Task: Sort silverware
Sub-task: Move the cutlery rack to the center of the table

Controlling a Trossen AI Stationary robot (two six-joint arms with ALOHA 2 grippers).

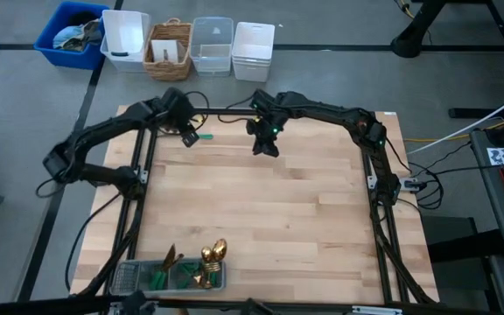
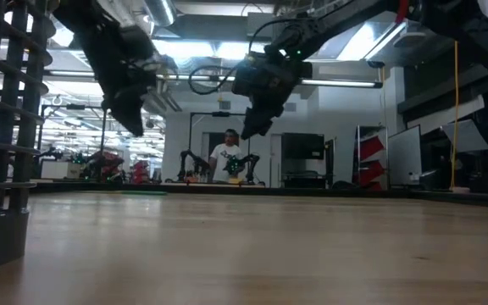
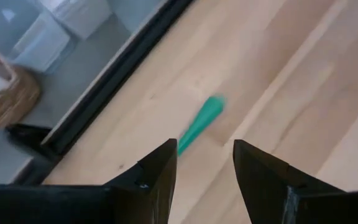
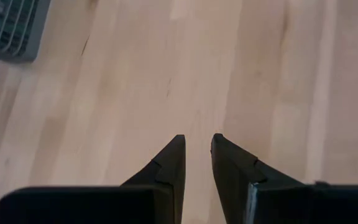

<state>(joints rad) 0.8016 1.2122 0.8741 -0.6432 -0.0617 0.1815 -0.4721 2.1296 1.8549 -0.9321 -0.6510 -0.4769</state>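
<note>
Pale wood plank table, grey floor around. My left gripper part open, empty, above teal-green slim handle at far edge. My right gripper narrow gap, empty. Remaining gold-headed silverware in grey mesh tray, near edge. Person in room behind.

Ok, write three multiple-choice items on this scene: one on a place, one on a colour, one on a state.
1. In the high view, where is the mesh tray?
A) near the table's bottom-left corner
B) at the table's centre
C) among the bins on the floor
2. What colour is the handle lying by the left gripper?
A) red
B) teal-green
C) black
3. The left gripper is:
A) open
B) shut on a fork
C) shut on the tray

Answers: 1 A, the mesh tray sits there; 2 B, the handle is teal-green; 3 A, the left gripper has its fingers apart.
</note>
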